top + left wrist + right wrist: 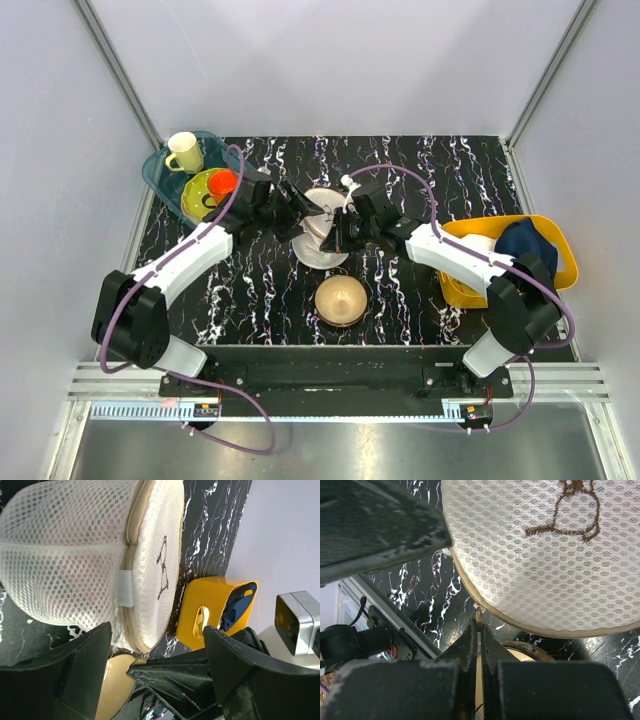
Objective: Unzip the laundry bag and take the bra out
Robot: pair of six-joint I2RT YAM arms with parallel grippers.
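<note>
The bag sits at the centre of the top view on the black marbled table, between the two grippers and just above the bowl. In the left wrist view it fills the upper left of the frame. Its round lid, with the dark drawing, is turned to the right, and the zip around it is shut along the stretch that shows. The left gripper has its fingers wide apart at the bottom of that frame, with the lid's lower rim between them. Whether either finger touches the mesh I cannot tell. The right gripper has its fingers pressed together at the bottom centre of its frame, clamped on the small pull at the lid's rim. At the right edge of the top view a yellow bin holds a blue cloth. At the upper left a teal tray holds a pale cup.
</note>
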